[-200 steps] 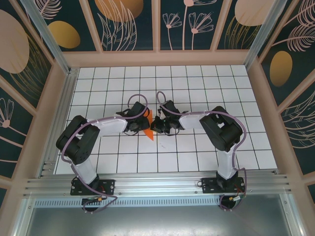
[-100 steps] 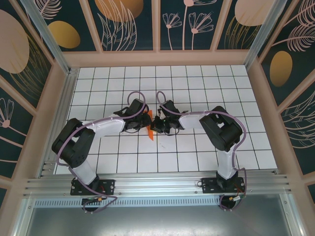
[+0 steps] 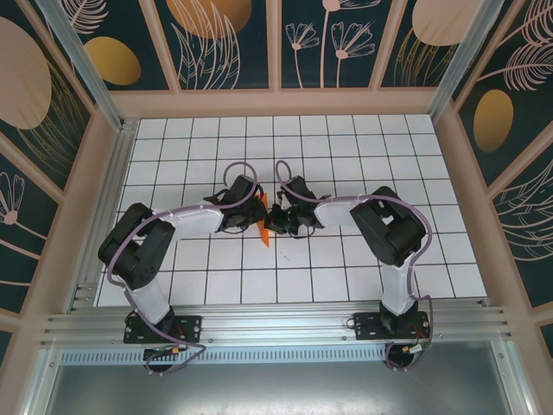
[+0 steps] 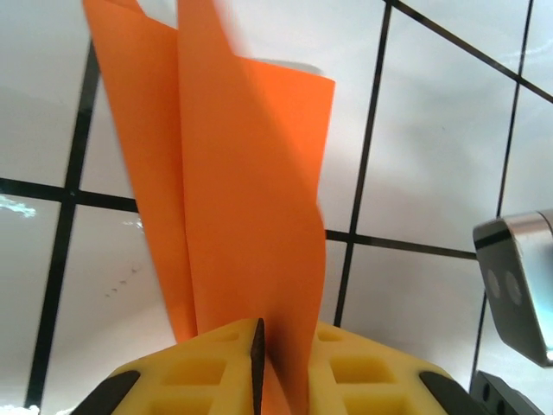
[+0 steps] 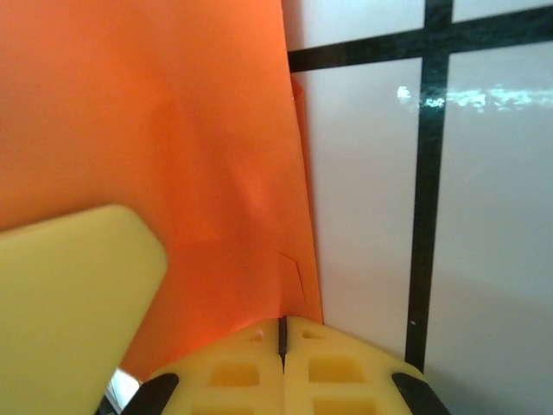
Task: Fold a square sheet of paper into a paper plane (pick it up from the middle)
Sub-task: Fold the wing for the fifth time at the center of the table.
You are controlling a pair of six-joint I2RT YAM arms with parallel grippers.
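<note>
Folded paper [image 3: 263, 232] held upright just above bench [image 3: 363, 147] centre. L end effector [image 4: 259, 346] part open around its edge, R end effector [image 5: 282, 339] pinching other side, prob. to steady layers for next crease.

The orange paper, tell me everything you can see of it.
The orange paper is thin, bright and folded into at least two layers. It stands on edge above the gridded table, narrowing to a point at its near end. The left gripper is part open around it and the right gripper has its jaws shut on it.
</note>
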